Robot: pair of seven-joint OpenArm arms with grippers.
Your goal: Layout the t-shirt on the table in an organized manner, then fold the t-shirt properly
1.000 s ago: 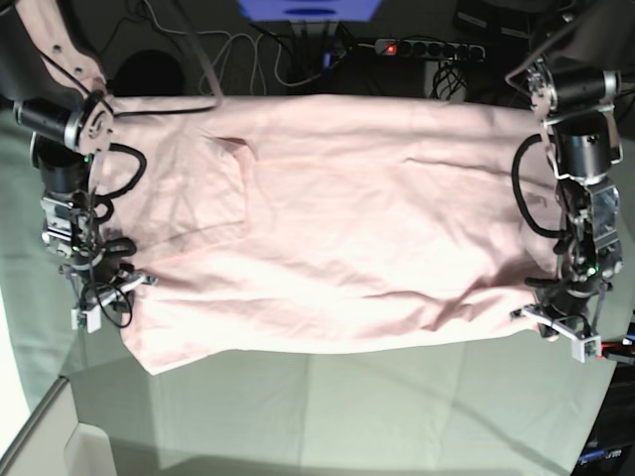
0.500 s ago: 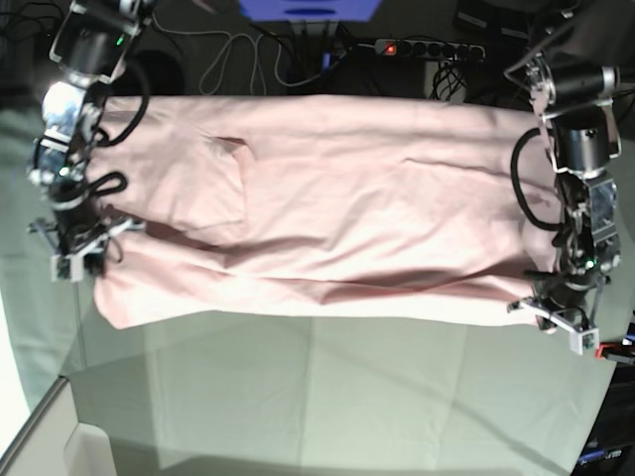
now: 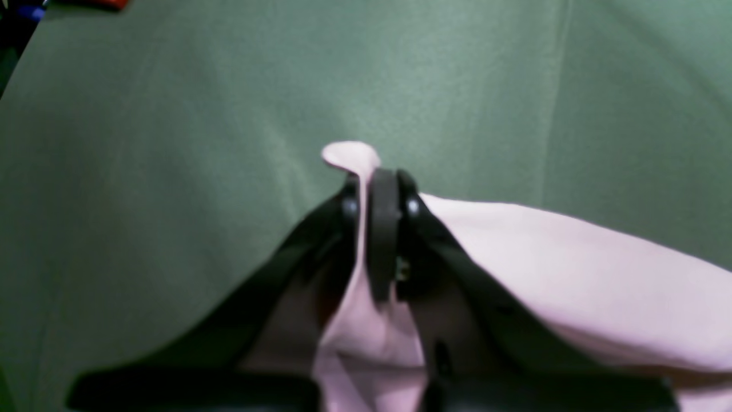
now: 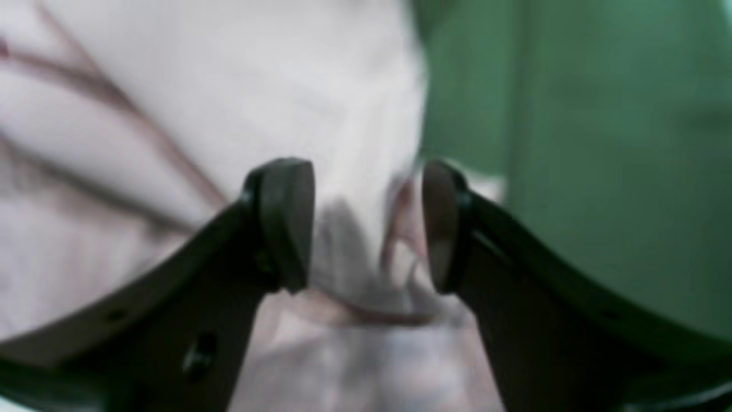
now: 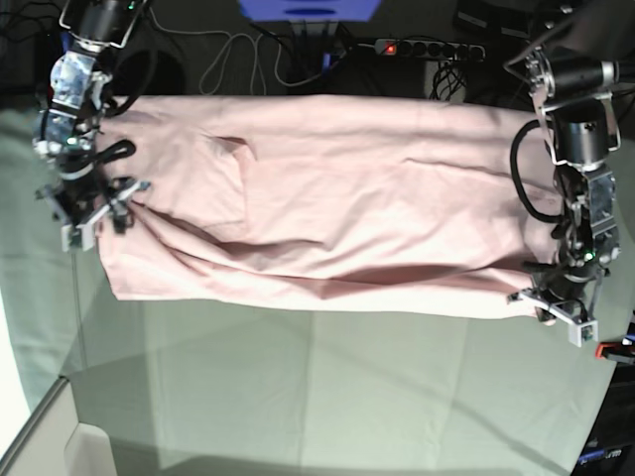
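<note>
Base view has the shirt (image 5: 327, 208) spread wide across the table (image 5: 298, 397), pink and pretty rumpled, with one sleeve folded over onto the body near the left of that view and long creases running along its near edge. No lettering showing from where I stand.

Left gripper (image 5: 556, 309) sits at the shirt's corner on the right of that view. Its wrist cam makes it obvious: the jaws are squeezed together on a pinch of pink fabric, with a little nub of shirt (image 3: 543, 269) poking out past the left gripper's (image 3: 377, 197) tips, green table cover (image 3: 171, 143) behind.

Right gripper (image 5: 91, 210) is over at the other end, at the shirt's edge. Wrist cam there is blurry, but the right gripper's (image 4: 366, 223) jaws are clearly apart, with bunched shirt (image 4: 229, 97) between and under them. Can't tell if the pads touch the cloth.

No containers anywhere, just a power strip (image 5: 427, 48) and cables (image 5: 238, 59) beyond the far edge.
</note>
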